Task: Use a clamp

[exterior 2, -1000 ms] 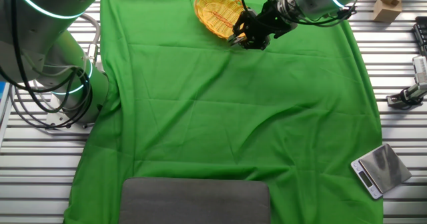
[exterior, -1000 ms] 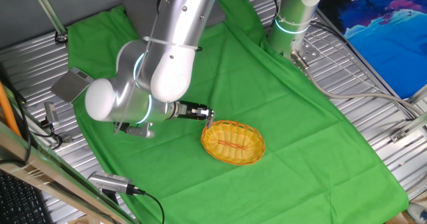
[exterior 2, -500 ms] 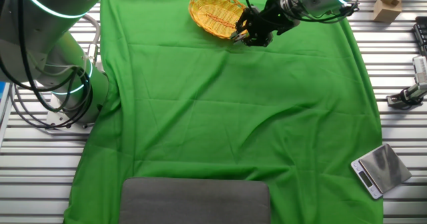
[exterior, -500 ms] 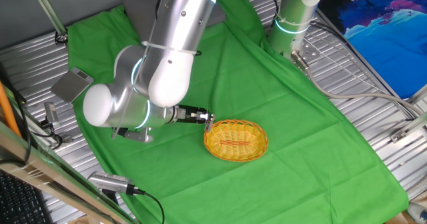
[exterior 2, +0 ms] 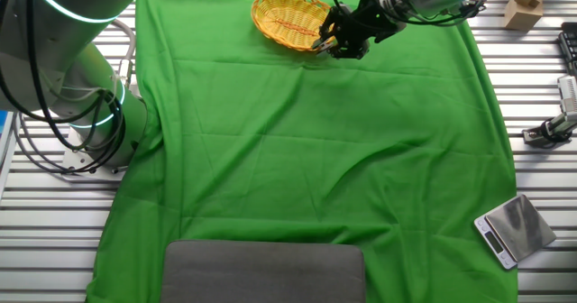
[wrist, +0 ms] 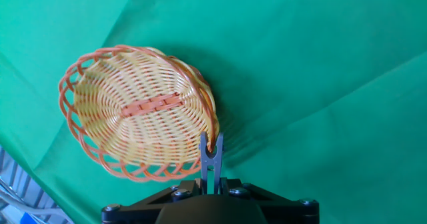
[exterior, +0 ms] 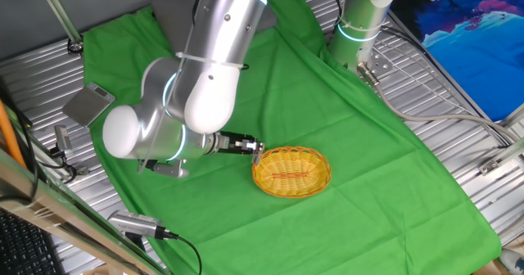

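Note:
A small grey clamp [wrist: 211, 159] sticks out from between my black gripper fingers, and its two prongs sit on the near rim of the yellow-orange wicker basket [wrist: 133, 111]. My gripper [wrist: 211, 184] is shut on the clamp's tail. In one fixed view the gripper [exterior: 255, 148] is low over the green cloth at the basket's [exterior: 292, 173] left edge. In the other fixed view the gripper [exterior 2: 326, 43] touches the basket's [exterior 2: 287, 16] lower right rim. The clamp is too small to make out in the fixed views.
The green cloth [exterior 2: 315, 141] covers the slatted metal table. A grey mat [exterior 2: 263, 271] lies at its near edge and a small scale [exterior 2: 510, 229] at the right. A second arm's base [exterior: 360, 21] stands at the back. A wooden block [exterior 2: 523, 10] is far right.
The gripper has shifted with the clamp and the basket has slid with it across the cloth, to the left in the other fixed view.

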Action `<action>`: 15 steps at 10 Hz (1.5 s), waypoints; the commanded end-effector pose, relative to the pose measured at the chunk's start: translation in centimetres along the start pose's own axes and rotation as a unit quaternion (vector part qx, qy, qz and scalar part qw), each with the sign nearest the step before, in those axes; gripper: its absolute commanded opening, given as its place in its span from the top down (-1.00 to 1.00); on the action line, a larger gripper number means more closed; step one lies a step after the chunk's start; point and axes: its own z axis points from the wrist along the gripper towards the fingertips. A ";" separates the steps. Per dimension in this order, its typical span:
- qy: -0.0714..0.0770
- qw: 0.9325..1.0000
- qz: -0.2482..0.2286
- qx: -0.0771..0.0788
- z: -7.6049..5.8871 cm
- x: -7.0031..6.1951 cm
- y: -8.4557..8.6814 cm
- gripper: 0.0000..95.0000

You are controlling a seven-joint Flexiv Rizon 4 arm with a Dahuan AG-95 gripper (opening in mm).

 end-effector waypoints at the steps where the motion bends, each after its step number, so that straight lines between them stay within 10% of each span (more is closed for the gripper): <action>1: -0.002 1.000 0.000 0.000 0.0 0.0 0.1 1.00; 9: -0.017 1.000 -0.020 0.016 0.0 0.0 0.1 1.00; 11: -0.027 0.999 -0.039 0.025 0.0 0.0 0.1 -0.60; 15: -0.030 0.998 -0.042 0.028 0.0 0.0 0.1 -0.60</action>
